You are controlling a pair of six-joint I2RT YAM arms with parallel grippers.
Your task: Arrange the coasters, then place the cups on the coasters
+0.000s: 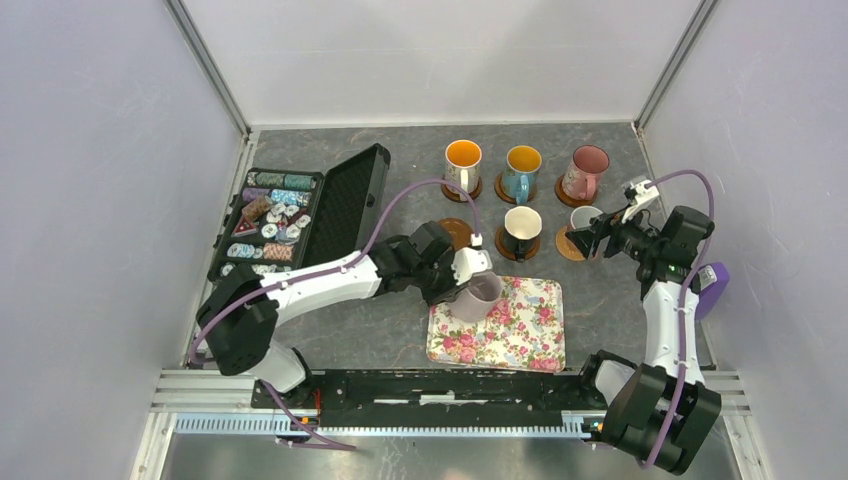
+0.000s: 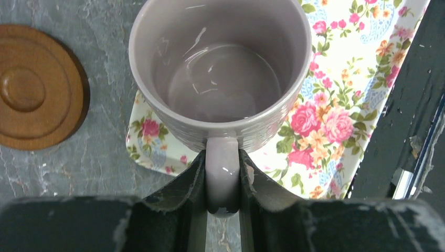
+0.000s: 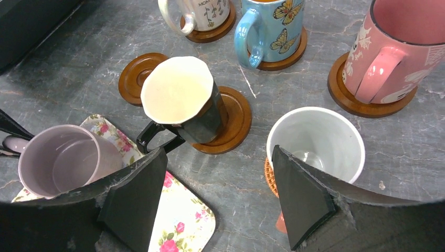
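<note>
My left gripper (image 2: 223, 178) is shut on the handle of the lilac cup (image 2: 220, 79), which is held over the far-left corner of the floral tray (image 2: 346, 105). One brown coaster (image 2: 31, 89) lies bare just beyond it, also the bare coaster (image 1: 457, 232) in the top view. The other cups stand on coasters: white with orange lining (image 1: 463, 165), blue (image 1: 521, 172), pink (image 1: 585, 172), black (image 1: 521, 232), and a white cup (image 3: 315, 139) on a tan coaster (image 3: 268, 176). My right gripper (image 3: 219, 152) hangs open beside the white cup, holding nothing.
An open black case of poker chips (image 1: 290, 215) lies at the left. The floral tray (image 1: 520, 340) sits near the front middle. A purple object (image 1: 712, 280) lies by the right wall. White walls close in both sides and the back.
</note>
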